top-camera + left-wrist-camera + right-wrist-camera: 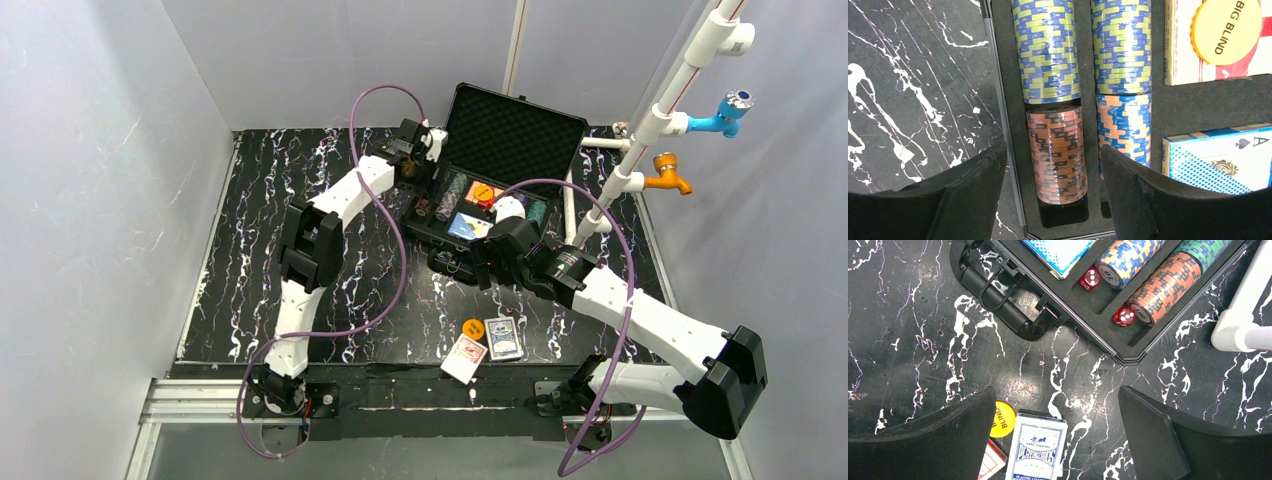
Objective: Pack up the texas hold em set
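Open case (515, 125) on far worktop (260, 250), mostly filled; left tool (1053, 160) apart astride seated orange-brown chip stack (1058, 150), no grip; right tool (1057, 395) wide apart, empty; unpacked near front edge: blue deck (503, 338), red deck (464, 358), blind disc (473, 327)

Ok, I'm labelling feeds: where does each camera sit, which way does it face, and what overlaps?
Top external: above and behind, looking down on the table; left arm and right arm show.
Left wrist: on the left arm, looking down into the case at chip stacks; left fingers below.
Right wrist: on the right arm, looking down at the table beside the case; right fingers below.
Shared: top and right wrist show the loose blue deck and orange disc.
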